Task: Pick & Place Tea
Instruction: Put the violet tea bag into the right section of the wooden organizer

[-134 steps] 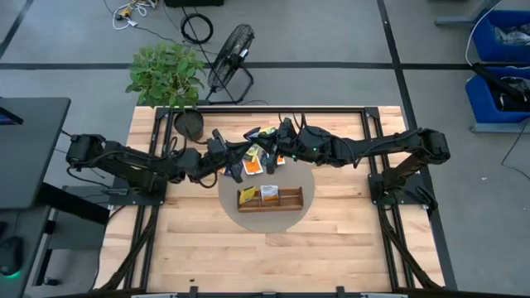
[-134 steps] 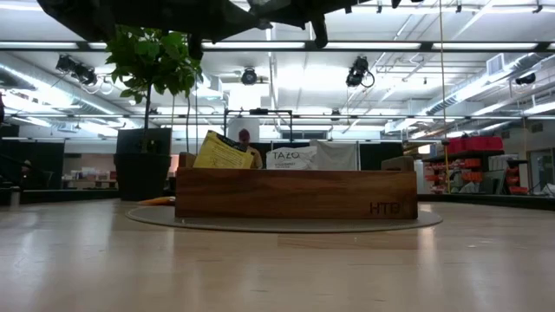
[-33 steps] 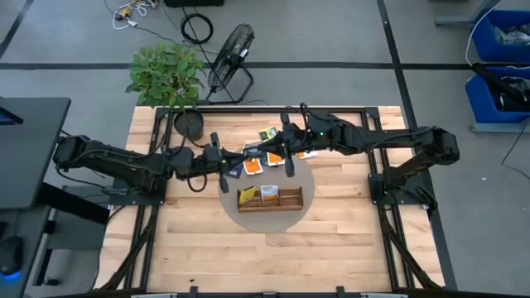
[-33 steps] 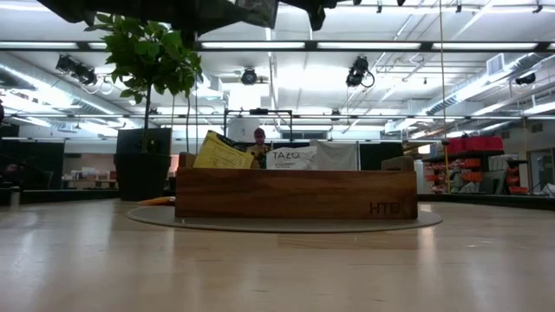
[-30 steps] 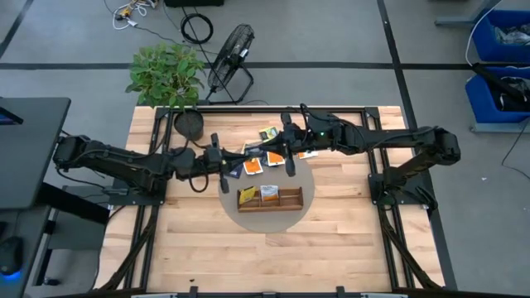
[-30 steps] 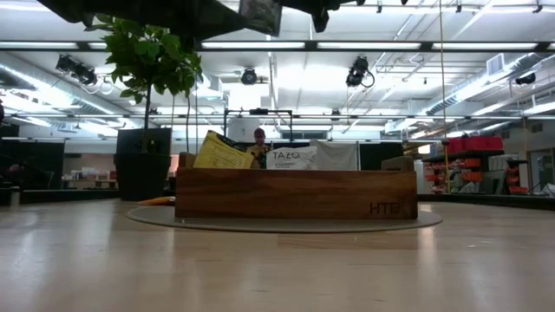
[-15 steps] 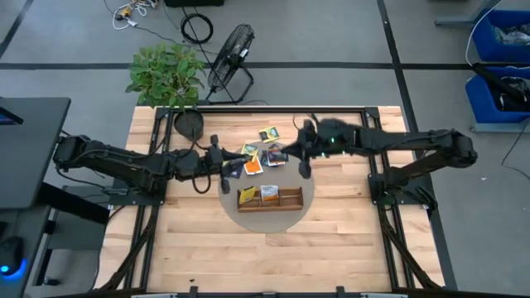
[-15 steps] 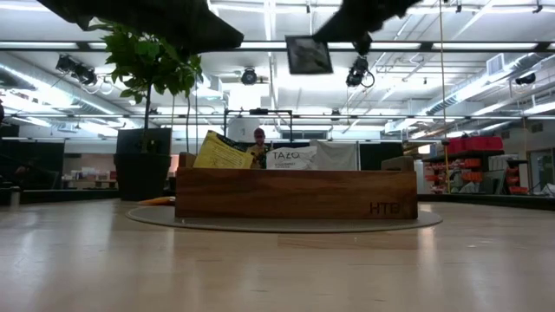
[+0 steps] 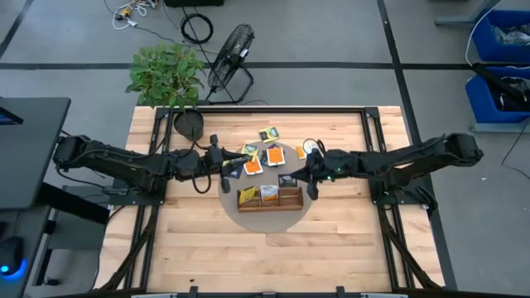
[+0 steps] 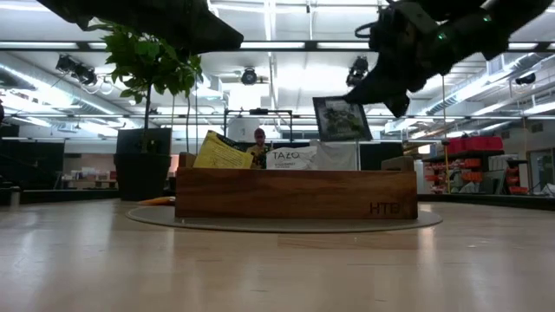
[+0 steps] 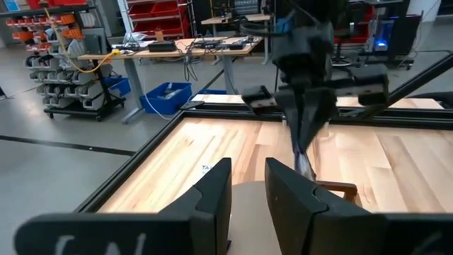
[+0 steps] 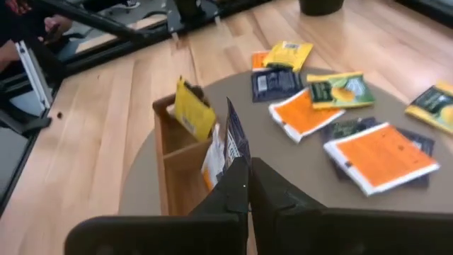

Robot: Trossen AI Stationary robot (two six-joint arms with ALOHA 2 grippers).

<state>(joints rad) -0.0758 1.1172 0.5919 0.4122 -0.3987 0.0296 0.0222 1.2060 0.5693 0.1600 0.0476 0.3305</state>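
Above the right end of the tray (image 9: 270, 199), the right gripper (image 9: 310, 179) hangs clenched on a dark packet (image 10: 341, 119), held upright by its top edge clear of the tray's rim; in the right wrist view the same packet (image 12: 234, 138) shows edge-on between the closed fingers, over the compartments. The tray stands on a round grey mat (image 9: 303, 207) at mid-table; a yellow packet (image 9: 246, 196) leans in its left compartment and a white one (image 9: 268, 194) stands in the middle, while the right compartment holds nothing visible. Behind the tray, loose tea (image 9: 263, 156) lies scattered flat on the mat: orange, dark blue, green and yellow packets, some overlapping. The left gripper (image 9: 223, 166) waits just left of this scatter, its fingers (image 11: 216, 195) slightly parted and grasping nothing. A potted plant (image 9: 166, 72) and a floor fan (image 9: 229, 50) stand beyond the table's far-left corner, and blue bins (image 9: 500, 50) sit on the floor to the far right. A person (image 10: 259, 136) shows partly in the room behind the tray in the low view.
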